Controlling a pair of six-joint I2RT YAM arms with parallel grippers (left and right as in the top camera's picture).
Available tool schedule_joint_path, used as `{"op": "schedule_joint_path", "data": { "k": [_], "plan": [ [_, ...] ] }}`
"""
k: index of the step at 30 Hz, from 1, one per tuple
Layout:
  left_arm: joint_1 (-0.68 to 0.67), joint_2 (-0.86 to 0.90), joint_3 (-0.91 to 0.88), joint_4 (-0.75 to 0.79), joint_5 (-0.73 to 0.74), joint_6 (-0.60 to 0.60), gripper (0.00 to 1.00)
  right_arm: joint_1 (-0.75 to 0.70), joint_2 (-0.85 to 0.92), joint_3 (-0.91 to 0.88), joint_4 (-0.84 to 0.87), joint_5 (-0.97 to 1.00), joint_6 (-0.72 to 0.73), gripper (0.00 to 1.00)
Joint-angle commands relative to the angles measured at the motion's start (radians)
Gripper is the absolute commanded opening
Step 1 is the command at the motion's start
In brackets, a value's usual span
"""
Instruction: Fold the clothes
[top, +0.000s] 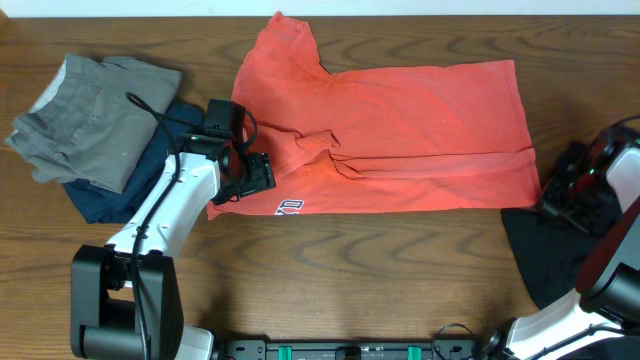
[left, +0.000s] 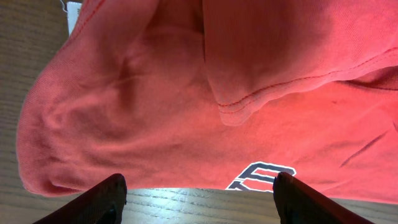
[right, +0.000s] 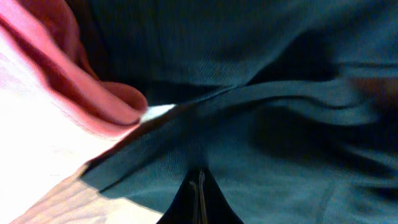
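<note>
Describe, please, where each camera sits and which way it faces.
Overhead: fixed above the table, looking straight down at the coral T-shirt; the left claw and right claw show.
Left wrist: on the left arm, facing the T-shirt's printed edge close up; its open fingertips frame the bottom.
Right wrist: on the right arm, facing the black garment; its shut fingers show below.
Shared: the T-shirt appears in all three.

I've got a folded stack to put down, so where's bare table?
Widest bare table lies in front of the coral shirt, between the left arm and the black garment. A smaller patch is back right, past the shirt's hem. The left side is crowded: grey and navy pile, with the left hand at the shirt's edge.
</note>
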Motion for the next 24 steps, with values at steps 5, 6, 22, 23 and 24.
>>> {"op": "schedule_joint_path", "data": {
  "k": [5, 6, 22, 23, 24],
  "plan": [
    [0.002, 0.006, -0.010, -0.004, -0.005, 0.019, 0.77, -0.028, -0.003, -0.060, 0.114, 0.089, 0.024, 0.01],
    [0.002, 0.006, -0.010, -0.005, -0.005, 0.019, 0.77, -0.035, -0.003, -0.060, 0.135, 0.124, 0.029, 0.01],
    [0.002, 0.006, -0.010, -0.044, -0.005, 0.019, 0.77, -0.240, -0.003, 0.182, 0.190, 0.167, 0.114, 0.08],
    [0.002, 0.006, -0.010, -0.044, -0.005, 0.019, 0.77, -0.236, -0.003, 0.214, 0.163, 0.144, 0.113, 0.08],
    [0.002, 0.006, -0.010, -0.043, -0.005, 0.020, 0.77, -0.230, -0.003, 0.247, 0.134, 0.113, 0.113, 0.08]
  ]
}}
